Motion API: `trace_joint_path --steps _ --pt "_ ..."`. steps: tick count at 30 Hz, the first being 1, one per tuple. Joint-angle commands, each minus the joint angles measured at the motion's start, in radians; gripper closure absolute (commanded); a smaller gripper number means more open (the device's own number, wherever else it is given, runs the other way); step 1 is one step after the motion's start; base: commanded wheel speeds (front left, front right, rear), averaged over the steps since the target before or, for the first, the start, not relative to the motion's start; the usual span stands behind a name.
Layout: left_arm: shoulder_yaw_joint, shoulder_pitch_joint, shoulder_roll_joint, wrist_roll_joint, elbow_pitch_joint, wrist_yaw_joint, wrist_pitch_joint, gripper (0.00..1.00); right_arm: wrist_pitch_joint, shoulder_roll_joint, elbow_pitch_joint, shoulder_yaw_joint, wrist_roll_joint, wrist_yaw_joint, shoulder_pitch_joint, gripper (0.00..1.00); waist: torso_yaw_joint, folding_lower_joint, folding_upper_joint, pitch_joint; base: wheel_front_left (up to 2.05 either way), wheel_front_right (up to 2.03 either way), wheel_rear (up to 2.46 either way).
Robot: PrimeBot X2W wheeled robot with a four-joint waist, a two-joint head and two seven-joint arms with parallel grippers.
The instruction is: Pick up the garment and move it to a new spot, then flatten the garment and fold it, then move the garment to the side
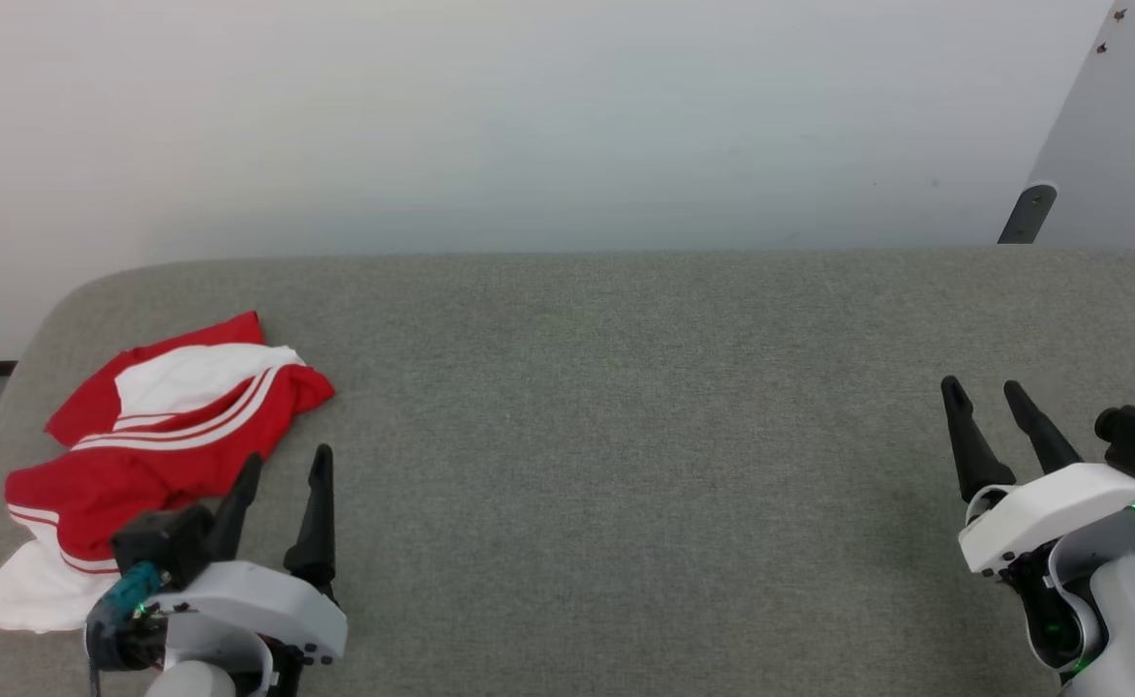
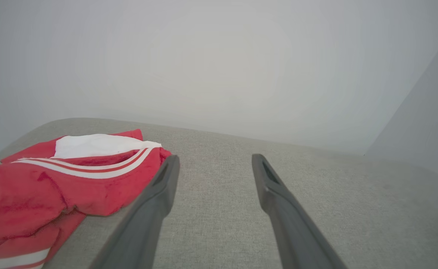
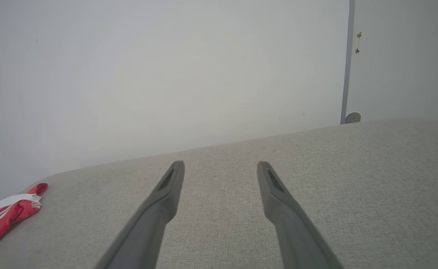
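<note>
Both released and empty: left gripper (image 1: 288, 455), right gripper (image 1: 982, 385). Garment (image 1: 141, 474) crumpled at left end of bench (image 1: 626, 436), just beside left gripper.

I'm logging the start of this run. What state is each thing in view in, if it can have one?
garment: crumpled in a heap at the left end of the grey surface, not flattened or folded, not held.
left end effector: open, empty, close beside the garment's right edge.
right end effector: open, empty, over bare surface far from the garment.
</note>
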Motion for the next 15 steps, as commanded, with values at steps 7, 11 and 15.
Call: trace_joint_path --steps 7,11,15 --pt "0.003 -0.008 0.008 0.082 0.016 -0.002 -0.022 0.00 -0.021 -0.001 0.012 -0.006 -0.086 0.001 -0.033 0.00 -0.004 0.0000 0.0000 -0.002 0.00 0.00 0.00" --pt "0.005 -0.019 0.008 0.110 0.036 -0.008 -0.030 0.00 -0.029 0.004 0.018 -0.012 -0.120 0.001 -0.039 0.00 -0.006 0.0000 0.0000 0.000 0.00 0.00 0.00" --pt "0.009 -0.029 0.004 0.135 0.053 -0.013 -0.038 0.00 -0.038 0.009 0.021 -0.026 -0.139 0.001 -0.040 0.00 -0.005 0.0000 0.0000 0.002 0.00 0.00 0.00"
